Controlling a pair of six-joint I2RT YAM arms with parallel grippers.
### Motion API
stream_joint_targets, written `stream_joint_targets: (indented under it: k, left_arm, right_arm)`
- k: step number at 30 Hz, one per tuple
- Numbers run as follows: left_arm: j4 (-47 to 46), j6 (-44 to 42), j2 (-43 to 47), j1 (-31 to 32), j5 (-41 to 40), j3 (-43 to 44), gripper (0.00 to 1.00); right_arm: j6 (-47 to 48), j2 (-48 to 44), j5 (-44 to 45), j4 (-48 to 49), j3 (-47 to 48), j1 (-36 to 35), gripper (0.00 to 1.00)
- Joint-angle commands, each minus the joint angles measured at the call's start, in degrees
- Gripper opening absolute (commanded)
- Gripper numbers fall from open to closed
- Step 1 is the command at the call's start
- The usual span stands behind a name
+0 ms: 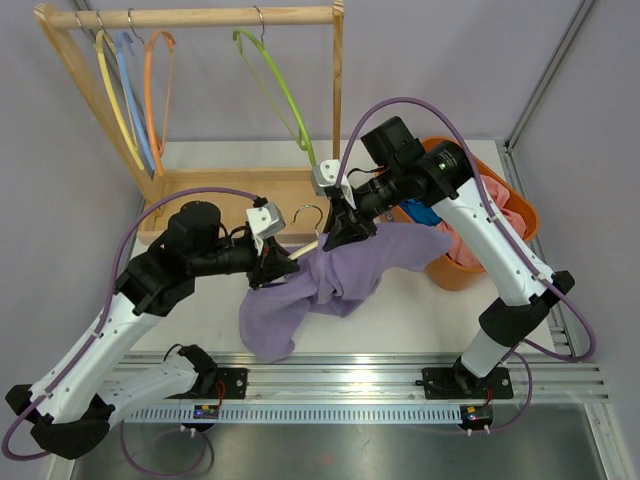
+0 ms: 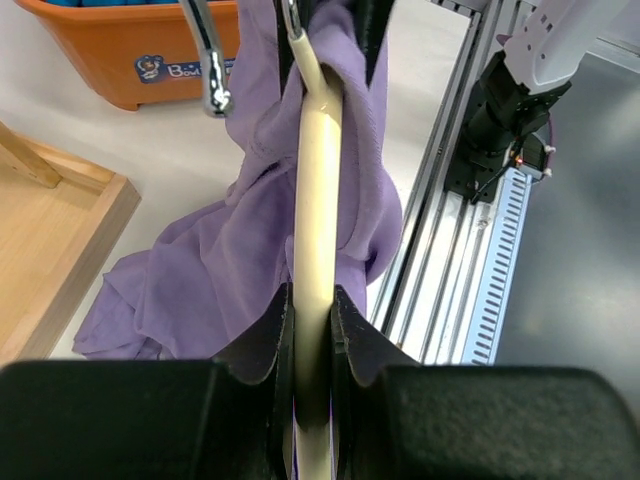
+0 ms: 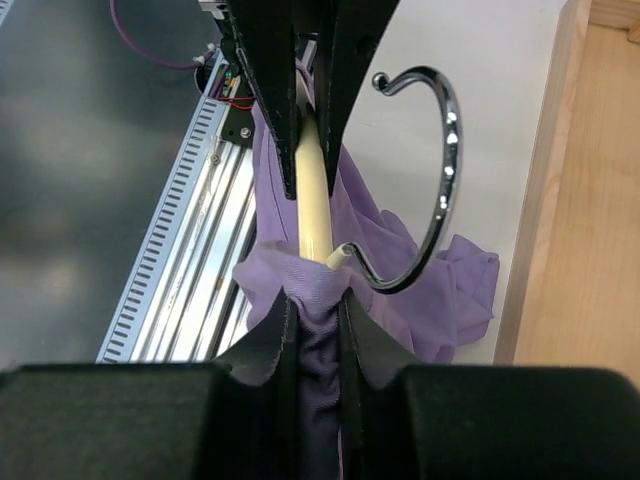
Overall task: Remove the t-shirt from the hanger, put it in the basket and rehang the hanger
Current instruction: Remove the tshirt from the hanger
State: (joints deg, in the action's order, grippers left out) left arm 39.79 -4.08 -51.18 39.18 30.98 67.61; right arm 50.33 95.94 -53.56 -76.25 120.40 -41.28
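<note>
Clamping the cream bar of the hanger (image 2: pixel 318 200), the left pincer (image 2: pixel 312 312) has its two black fingers drawn in until only the bar's width separates them, and the bar runs straight out from between them. Facing it from the other end, the right pincer (image 3: pixel 318 305) is likewise almost closed. Its fingers are pinched on a bunch of purple t-shirt (image 1: pixel 335 275) cloth at the foot of the hanger's metal hook (image 3: pixel 442 170). Whether the bar is also inside that pinch cannot be told, since cloth covers it there. Both pincers meet just in front of the wooden rack (image 1: pixel 200 17), near the front edge of its flat base, holding the hanger in the air above the white surface (image 1: pixel 420 310). The t-shirt is only partly on the hanger: a stretch of bare cream bar shows between the two pincers, while the cloth is gathered in thick folds around the hook end. From there it hangs down crumpled. One part spills forward from the rack onto the surface, towards the robot. Another part stretches to the rack's right towards an orange basket (image 1: pixel 520 210), which it overlaps in the overhead view. On the rack's top rod hang a yellow hanger (image 1: pixel 118 100), a blue hanger (image 1: pixel 133 100), an orange hanger (image 1: pixel 147 90) and a green hanger (image 1: pixel 283 95).
</note>
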Motion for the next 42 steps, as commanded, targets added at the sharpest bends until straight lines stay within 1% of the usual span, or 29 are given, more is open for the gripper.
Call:
stream_joint_targets:
  k: [1,4,7,9,10,11,12,14,17,18,22,24,25,27,28,29,30,35,36,38,40,41,42]
  left_arm:
    - [-7.6,-0.3,0.6,-0.1,0.7,3.6,0.00]
    - [-8.8,0.7,0.9,-0.1,-0.6,3.1,0.00]
    - [-9.9,2.2,1.6,-0.1,-2.2,2.3,0.00]
    - [-10.6,2.8,2.4,-0.1,-2.3,1.5,0.00]
    - [-11.8,3.2,2.7,-0.1,-2.2,1.0,0.00]
    - [-12.5,3.4,3.1,-0.1,-1.8,0.8,0.00]
    - [-13.2,3.5,3.6,-0.1,-1.0,0.2,0.00]
    - [-13.9,3.8,3.8,-0.1,-0.6,0.2,0.00]
    - [-13.6,3.8,3.5,-0.1,-0.1,0.8,0.00]
    - [-13.5,3.8,3.3,-0.1,0.0,0.9,0.00]
    - [-13.4,3.8,3.2,-0.1,-0.2,1.4,0.00]
    - [-13.3,3.8,3.3,-0.1,-0.6,1.4,0.00]
    - [-13.3,5.9,3.2,-0.1,-0.7,1.5,0.00]
    - [-13.2,6.6,3.0,-0.1,-0.7,1.3,0.00]
    - [-13.3,7.6,2.9,-0.1,-0.7,1.2,0.00]
    - [-13.3,8.1,2.9,-0.1,-0.7,1.1,0.00]
    - [-13.4,8.6,2.8,-0.1,-0.6,0.9,0.00]
    - [-15.4,12.7,3.1,-0.1,-0.3,-0.2,0.00]
    - [-15.6,13.2,3.2,-0.1,-0.5,-0.5,0.00]
    - [-16.0,14.7,3.4,-0.1,-1.3,-0.6,0.00]
    - [-15.8,16.4,4.1,-0.1,-4.3,-0.7,0.00]
    - [-15.6,17.1,4.2,-0.1,-5.7,-0.9,0.13]
    - [-15.5,17.8,4.5,-0.1,-8.6,-1.0,0.23]
  right_arm:
    - [-0.9,-0.7,-1.5,-6.5,-1.3,-0.7,0.14]
    - [-2.1,-2.0,-0.9,-4.5,-2.7,-0.7,0.09]
    - [-2.9,-3.0,-0.2,-3.5,-4.6,-0.7,0.08]
    - [-1.3,-3.1,-0.1,-5.8,-4.6,-0.7,0.08]
    - [-0.1,-3.2,-0.3,-6.6,-4.8,-0.7,0.10]
    - [0.8,-3.3,-1.2,-7.1,-5.2,-0.6,0.17]
    - [0.9,-3.4,-1.5,-7.2,-5.6,-0.7,0.22]
    - [1.2,-3.7,-2.5,-7.1,-6.5,-0.7,0.27]
    - [2.1,-3.2,-2.8,-7.4,-6.1,-0.7,0.29]
    - [2.7,-3.0,-2.8,-8.0,-5.8,-0.7,0.34]
    - [3.5,-2.4,-1.5,-8.1,-5.2,-1.3,0.48]
    - [3.9,-2.6,-0.5,-7.9,-5.3,-1.4,0.51]
    - [3.9,-2.9,-0.1,-7.5,-5.8,-1.4,0.52]
    - [2.0,-3.7,1.5,-5.6,-6.7,-1.5,0.49]
    - [0.8,-4.8,2.2,-2.4,-8.2,-1.5,0.45]
    - [-0.6,-5.5,3.5,-0.8,-9.1,-1.5,0.29]
    - [-1.3,-6.4,4.1,2.8,-10.0,-1.5,0.24]
    - [-3.7,-10.9,8.5,10.7,-16.0,-1.7,0.07]
    - [-4.1,-11.3,9.4,12.4,-16.4,-1.7,0.00]
    - [-5.3,-12.3,11.4,13.6,-17.0,-1.6,0.00]
    - [-6.2,-13.1,12.3,14.8,-17.0,-1.6,0.00]
    - [-7.2,-13.4,13.6,15.5,-17.2,-1.7,0.00]
    - [-7.6,-13.8,14.5,17.2,-17.6,-1.6,0.00]
